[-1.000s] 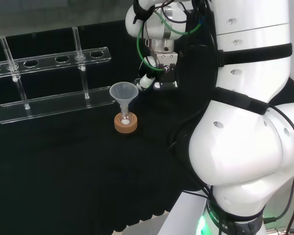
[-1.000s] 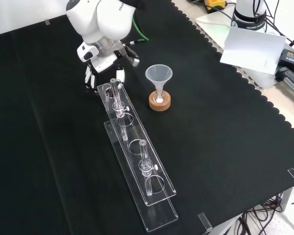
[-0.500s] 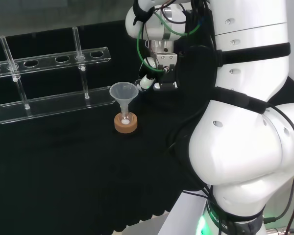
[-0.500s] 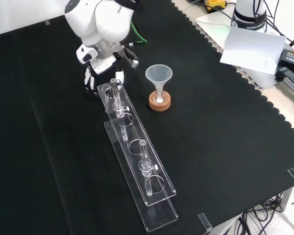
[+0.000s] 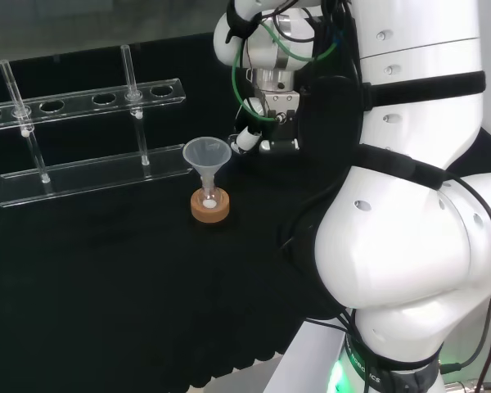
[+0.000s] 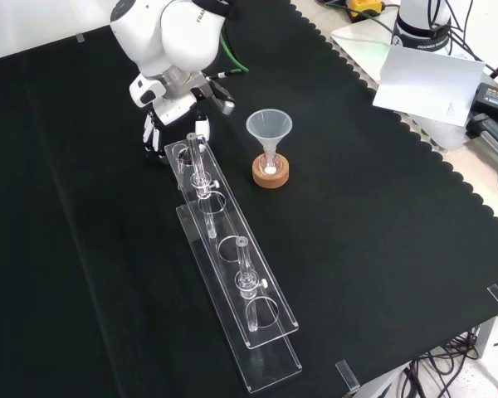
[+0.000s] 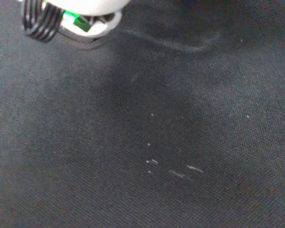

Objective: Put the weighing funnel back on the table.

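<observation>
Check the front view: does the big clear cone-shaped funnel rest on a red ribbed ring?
No, the big clear cone-shaped funnel stands stem-down in a small flask on a round tan cork ring.

In the front view the arm's white link point(image 6: 170, 37) covers most of the robot hand point(image 6: 154, 130) just beyond the far end of the test tube rack point(image 6: 230, 222), and the clear rack overlaps the rest; whether it holds anything cannot be told. In the head view the rack's left end is cut by the edge, and right of the rack the robot hand is in view. The wrist view blurs it.
</observation>
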{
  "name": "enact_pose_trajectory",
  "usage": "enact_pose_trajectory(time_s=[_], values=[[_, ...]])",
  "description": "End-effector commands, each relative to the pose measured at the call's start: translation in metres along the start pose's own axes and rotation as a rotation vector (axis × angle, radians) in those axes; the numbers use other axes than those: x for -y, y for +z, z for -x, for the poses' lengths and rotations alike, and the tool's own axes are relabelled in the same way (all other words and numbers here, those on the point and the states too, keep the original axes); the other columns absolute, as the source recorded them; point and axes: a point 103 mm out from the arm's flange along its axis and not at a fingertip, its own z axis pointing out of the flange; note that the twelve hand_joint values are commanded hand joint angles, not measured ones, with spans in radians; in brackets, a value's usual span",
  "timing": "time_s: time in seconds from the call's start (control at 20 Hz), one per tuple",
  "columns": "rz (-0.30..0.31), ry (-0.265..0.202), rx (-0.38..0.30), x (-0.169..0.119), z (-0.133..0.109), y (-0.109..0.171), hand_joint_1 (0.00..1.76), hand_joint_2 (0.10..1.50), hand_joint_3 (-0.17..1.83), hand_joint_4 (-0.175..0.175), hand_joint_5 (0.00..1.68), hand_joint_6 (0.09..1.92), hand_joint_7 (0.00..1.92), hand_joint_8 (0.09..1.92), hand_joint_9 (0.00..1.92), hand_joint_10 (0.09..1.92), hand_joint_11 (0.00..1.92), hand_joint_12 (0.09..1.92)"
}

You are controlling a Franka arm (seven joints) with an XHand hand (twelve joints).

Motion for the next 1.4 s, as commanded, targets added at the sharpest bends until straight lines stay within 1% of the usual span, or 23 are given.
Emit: enact_pose_trajectory(time_s=[0.05, 0.2, 0.65, 0.9, 1.0, 1.1, 1.15, 1.2, 1.25, 1.4], values=[[-0.002, 0.003, 0.003, -0.0007, -0.0008, 0.0017, 1.11, 0.75, 0.5, 0.175, 1.25, 0.66, 0.57, 0.65, 0.87, 0.37, 0.71, 1.09], [-0.003, 0.003, 0.002, -0.0008, 0.0, 0.0025, 1.11, 0.79, 0.43, 0.175, 1.24, 0.64, 0.56, 0.65, 0.87, 0.37, 0.71, 1.09], [-0.015, -0.004, 0.008, -0.0012, 0.0015, 0.0034, 1.1, 0.83, 0.36, 0.175, 1.23, 0.64, 0.55, 0.66, 0.87, 0.37, 0.7, 1.09], [-0.014, -0.024, -0.012, -0.0027, 0.0059, 0.0063, 1.07, 0.98, 0.11, 0.175, 1.13, 0.76, 0.52, 0.68, 0.85, 0.39, 0.68, 1.12], [-0.015, -0.029, -0.016, -0.0022, 0.0063, 0.006, 1.06, 1.01, 0.07, 0.175, 1.11, 0.79, 0.51, 0.68, 0.84, 0.4, 0.68, 1.12], [-0.018, -0.035, -0.023, -0.0013, 0.0062, 0.0055, 1.03, 0.97, 0.02, 0.085, 1.02, 0.7, 0.51, 0.67, 0.82, 0.4, 0.67, 1.12], [-0.019, -0.036, -0.024, -0.0008, 0.006, 0.0053, 1.01, 0.95, 0.01, 0.059, 0.99, 0.67, 0.51, 0.67, 0.82, 0.4, 0.66, 1.11], [-0.02, -0.038, -0.025, 0.0, 0.0061, 0.005, 1.0, 0.94, 0.01, 0.045, 0.98, 0.66, 0.5, 0.66, 0.81, 0.4, 0.65, 1.11], [-0.02, -0.04, -0.027, 0.001, 0.0062, 0.0045, 0.99, 0.93, 0.0, 0.038, 0.96, 0.64, 0.5, 0.66, 0.8, 0.4, 0.64, 1.12], [-0.013, -0.045, -0.034, 0.0046, 0.0053, 0.0025, 0.98, 0.92, -0.01, 0.032, 0.93, 0.62, 0.49, 0.65, 0.79, 0.4, 0.61, 1.14]])
